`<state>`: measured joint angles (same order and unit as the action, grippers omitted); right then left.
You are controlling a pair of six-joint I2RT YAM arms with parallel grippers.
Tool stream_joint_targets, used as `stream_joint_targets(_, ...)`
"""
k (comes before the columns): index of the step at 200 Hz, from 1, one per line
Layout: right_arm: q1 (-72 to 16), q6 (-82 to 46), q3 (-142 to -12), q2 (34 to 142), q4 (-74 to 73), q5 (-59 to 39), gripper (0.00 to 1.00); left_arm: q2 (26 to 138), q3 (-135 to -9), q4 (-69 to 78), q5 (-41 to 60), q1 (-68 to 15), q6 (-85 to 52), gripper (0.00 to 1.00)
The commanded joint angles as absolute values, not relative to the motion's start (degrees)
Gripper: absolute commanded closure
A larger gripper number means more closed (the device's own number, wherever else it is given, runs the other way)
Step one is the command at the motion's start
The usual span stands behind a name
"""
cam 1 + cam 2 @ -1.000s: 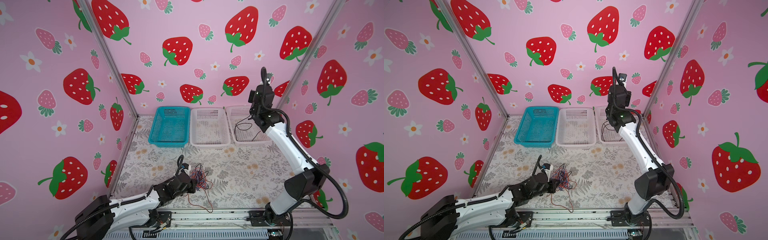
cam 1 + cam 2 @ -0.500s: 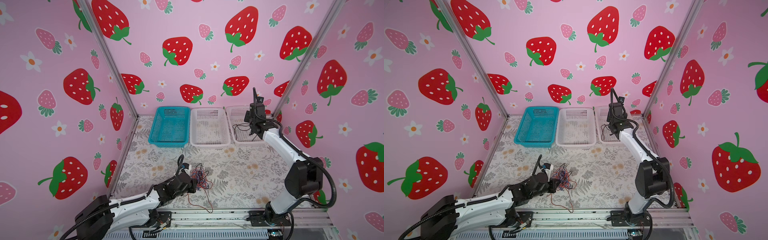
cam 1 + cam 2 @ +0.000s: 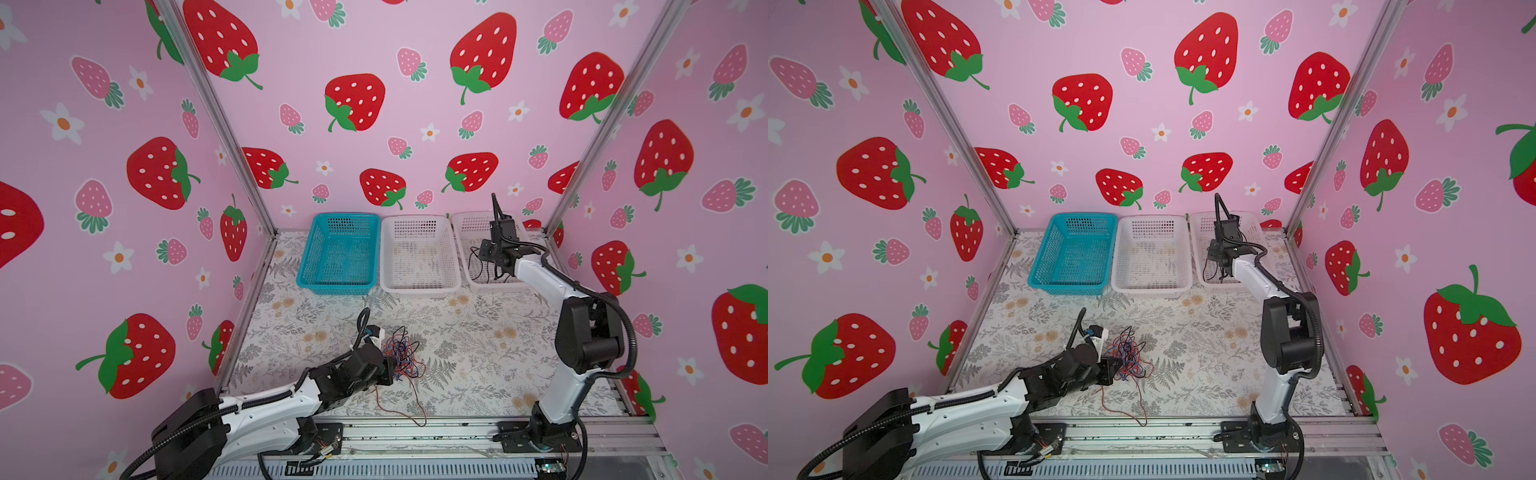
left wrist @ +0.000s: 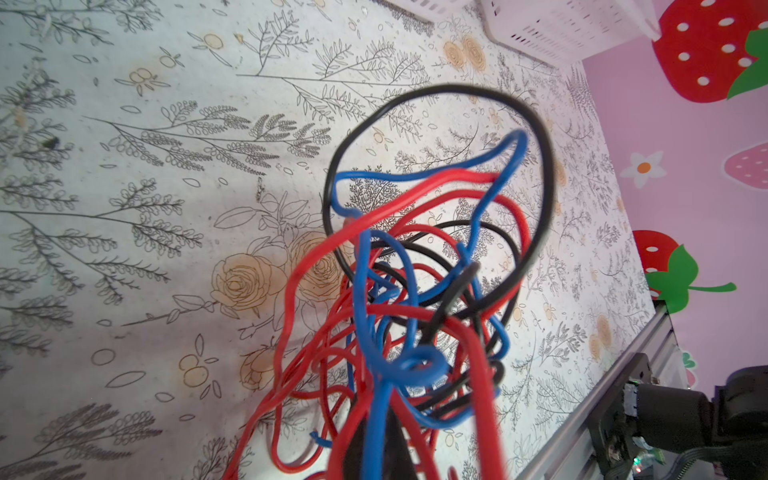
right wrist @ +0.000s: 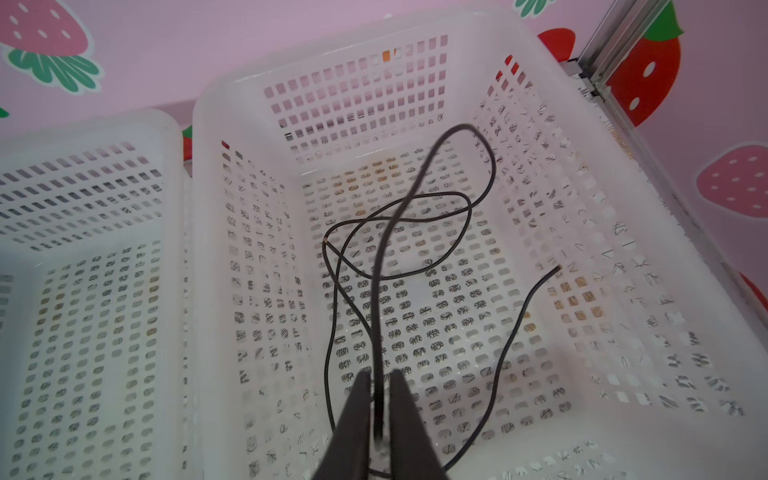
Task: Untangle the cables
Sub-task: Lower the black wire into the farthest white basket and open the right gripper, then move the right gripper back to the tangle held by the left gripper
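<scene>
A tangle of red, blue and black cables (image 3: 402, 353) (image 3: 1128, 353) lies on the floral mat near the front. My left gripper (image 3: 388, 369) (image 3: 1111, 369) is shut on its near side. In the left wrist view the cables (image 4: 415, 291) loop up in front of the gripper (image 4: 376, 453), hiding most of its fingers. My right gripper (image 3: 498, 275) (image 3: 1222, 276) reaches down into the right white basket (image 3: 467, 224). Its jaws (image 5: 379, 376) are parted a little, with a single black cable (image 5: 469, 208) running between the fingers and coiled on the basket floor.
A middle white basket (image 3: 415, 287) and a blue basket (image 3: 338, 287) stand in a row along the back wall. One red cable end (image 3: 415, 415) trails to the metal rail at the front edge. Pink walls close in left, right and back.
My right arm has come down from above the right white basket into it with the black cable, and its jaws have parted slightly. The left arm and tangle have not moved.
</scene>
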<state>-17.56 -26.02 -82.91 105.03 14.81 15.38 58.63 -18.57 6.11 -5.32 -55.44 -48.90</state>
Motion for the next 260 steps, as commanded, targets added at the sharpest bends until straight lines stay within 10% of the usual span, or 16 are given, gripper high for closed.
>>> stream_joint_targets(1,-17.14,-27.66,-84.21,103.36,16.27,13.91,0.74,58.69,-21.01,6.44,-5.69,-55.73,-49.03,1.0)
stream_joint_targets(63,-17.58,-28.82,-82.11,96.19,17.92,12.62,0.52,58.51,-21.01,6.34,-6.05,-55.93,-49.31,1.0)
stream_joint_targets(114,-20.23,-28.33,-78.09,86.93,18.72,8.57,0.49,58.28,-21.7,6.24,-5.98,-55.99,-49.44,1.0)
stream_joint_targets(189,-36.56,-27.79,-49.09,67.07,1.32,-24.32,0.49,56.0,-22.32,7.32,-6.15,-56.09,-50.71,1.0)
stream_joint_targets(260,-46.15,-49.76,-26.62,62.75,-21.3,-25.93,0.51,53.0,-21.01,7.75,-6.86,-56.3,-52.28,1.0)
